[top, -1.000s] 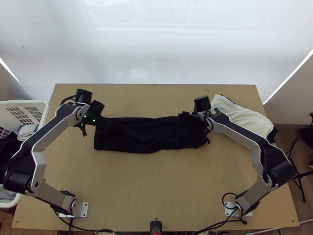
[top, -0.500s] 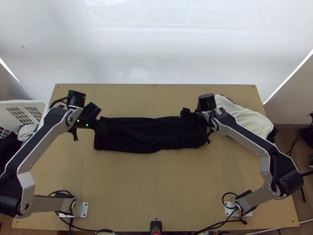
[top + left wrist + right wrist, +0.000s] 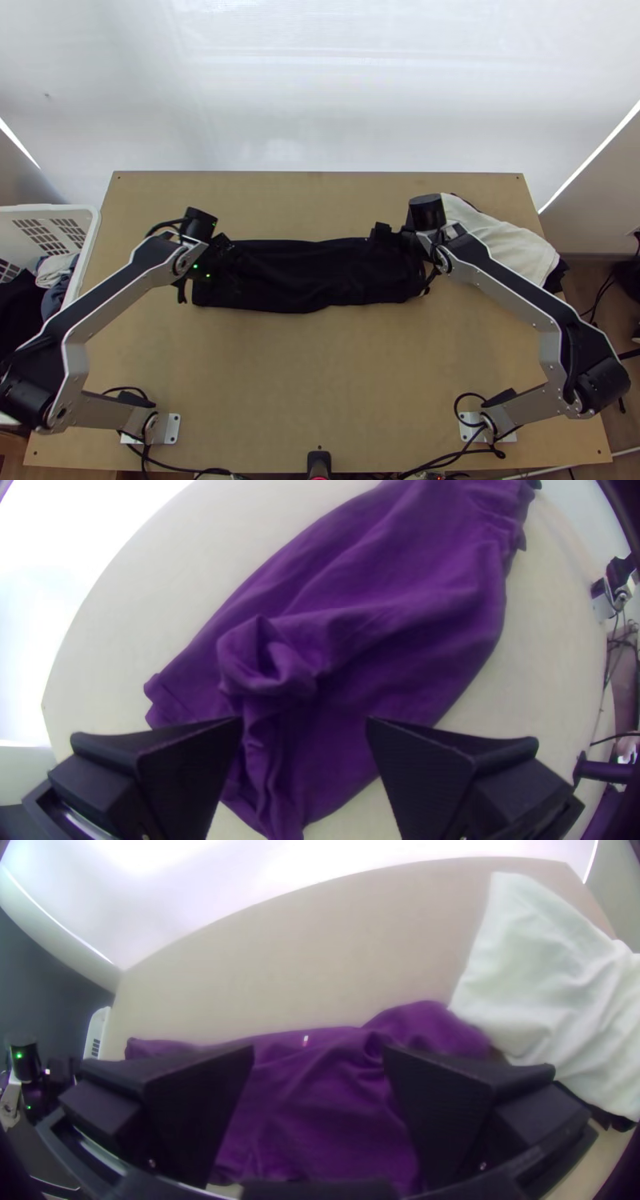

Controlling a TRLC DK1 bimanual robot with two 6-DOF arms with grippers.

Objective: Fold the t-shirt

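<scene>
Left gripper (image 3: pixel 305 723) swinging inward over the end of a strip-folded t-shirt (image 3: pixel 304 276).
Over the last half second the left arm (image 3: pixel 112 300) is shifting toward the middle, while the right arm (image 3: pixel 504 292) is barely moving and the cloth is keeping its outline; the fold itself is therefore probably still awaiting a grasp. The shirt is lying lengthwise across the table (image 3: pixel 320 364), a raised bunch showing near its left end. Both arms are reaching up from their bases and angling inward, the left gripper and the right gripper (image 3: pixel 318 1052) each holding its fingers wide apart above opposite ends, gripping nothing.
</scene>
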